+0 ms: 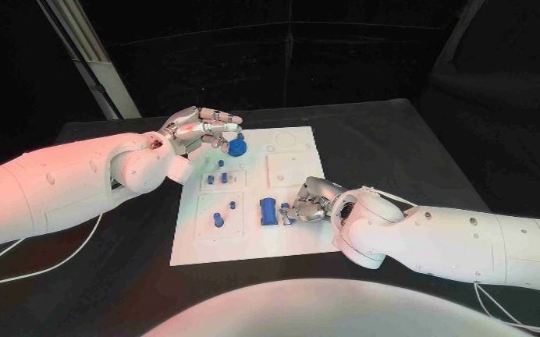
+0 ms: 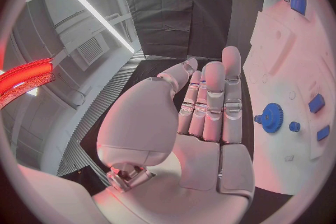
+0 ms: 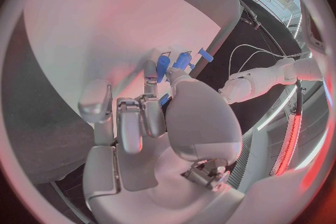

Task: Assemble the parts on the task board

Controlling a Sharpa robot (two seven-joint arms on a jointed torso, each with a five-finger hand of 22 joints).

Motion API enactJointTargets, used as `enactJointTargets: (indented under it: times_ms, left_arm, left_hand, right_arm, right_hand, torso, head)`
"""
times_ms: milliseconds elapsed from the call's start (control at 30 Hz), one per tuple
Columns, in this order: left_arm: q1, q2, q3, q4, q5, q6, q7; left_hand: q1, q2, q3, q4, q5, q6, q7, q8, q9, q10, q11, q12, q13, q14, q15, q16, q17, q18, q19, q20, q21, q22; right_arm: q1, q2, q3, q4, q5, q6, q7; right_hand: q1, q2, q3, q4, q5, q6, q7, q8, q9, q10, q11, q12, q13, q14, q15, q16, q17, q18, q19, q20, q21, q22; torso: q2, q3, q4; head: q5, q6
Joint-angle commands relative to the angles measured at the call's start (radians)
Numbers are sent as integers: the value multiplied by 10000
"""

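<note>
Lying on the black table [image 1: 371, 130], the task board [image 1: 295, 237] carries blue parts [image 1: 268, 211]; right hand [image 1: 306, 203] curls over one, grip unclear. Left hand [image 1: 203, 129] hovers spread beside the gear [image 2: 271, 118].

A black surface [image 1: 371, 138] carries everything and runs off to the left, right and far side. Thin white cables [image 1: 45, 263] trail over its near left part, and another white cable [image 1: 486, 306] loops at its near right corner. Black curtains [image 1: 338, 33] hang behind the far edge.
</note>
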Motion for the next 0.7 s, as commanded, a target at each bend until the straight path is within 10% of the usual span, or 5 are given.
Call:
enactJointTargets:
  times_ms: [33, 367, 700]
  left_arm:
    - [19, 16, 9, 1, -16, 141, -51]
    - [18, 22, 9, -8, -16, 143, -63]
    - [17, 34, 9, -29, -17, 161, -85]
  left_hand:
    - [-25, 86, -50, -20, -21, -62, 14, 49, -13, -64, 12, 34, -9, -81, 22, -52, -7, 57, -42, -4, -50, -15]
    - [-25, 86, -50, -20, -21, -62, 14, 49, -13, -64, 12, 34, -9, -81, 22, -52, -7, 57, -42, -4, -50, -15]
    - [-25, 87, -50, -20, -20, -63, 14, 49, -13, -66, 12, 35, -9, -82, 23, -51, -8, 58, -43, -4, -51, -15]
  right_arm:
    - [5, 7, -5, 46, -179, -2, 31]
    - [5, 3, -5, 63, -299, -69, 65]
    - [4, -58, -5, 106, -347, -55, 116]
  right_hand:
    - [-292, 44, -207, 8, -93, -5, 54, 69, 28, 420, -63, -21, 1295, 1059, -45, 44, 2630, -143, 48, -28, 19, 12]
    - [-836, 246, -827, 16, -1108, -67, 51, 133, 108, 417, -61, -83, 1310, 1058, -43, 39, 2623, -137, 22, -20, 7, 5]
    - [-980, 327, -1000, 24, -1211, -72, 48, 162, 136, 431, -62, -62, 1342, 1060, -43, 45, 2633, -137, 21, -20, 10, 14]
  torso:
    - [5, -1, -3]
    - [5, 1, 4]
    - [-3, -3, 0]
  head:
    - [6, -1]
    - [-11, -1]
    - [-12, -1]
